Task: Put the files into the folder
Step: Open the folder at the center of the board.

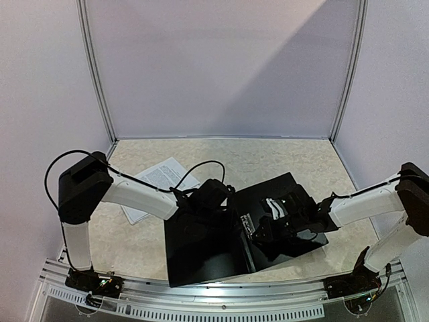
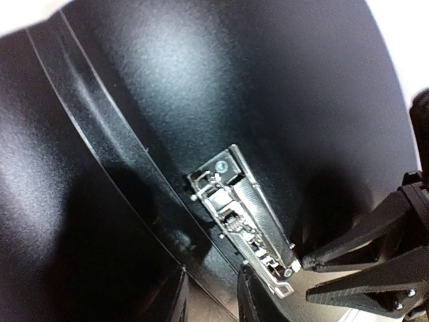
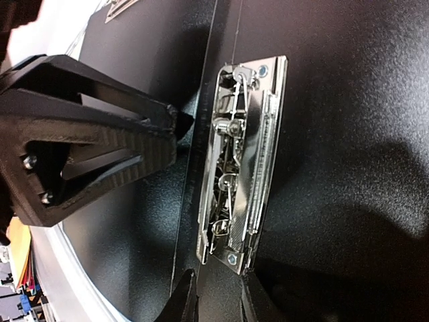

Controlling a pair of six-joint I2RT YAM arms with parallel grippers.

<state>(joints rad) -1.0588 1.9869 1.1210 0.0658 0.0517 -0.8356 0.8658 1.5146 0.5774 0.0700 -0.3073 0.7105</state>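
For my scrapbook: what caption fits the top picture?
Left gripper and right gripper at the metal clip of an open flat black folder; printed white paper sheets lie beyond.

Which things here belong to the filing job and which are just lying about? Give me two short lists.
Belongs to the job:
black folder, lying open
metal clip inside it
files, on the table beside it
left end effector
right end effector

Just there:
marbled table
aluminium rail at the near edge
white booth walls
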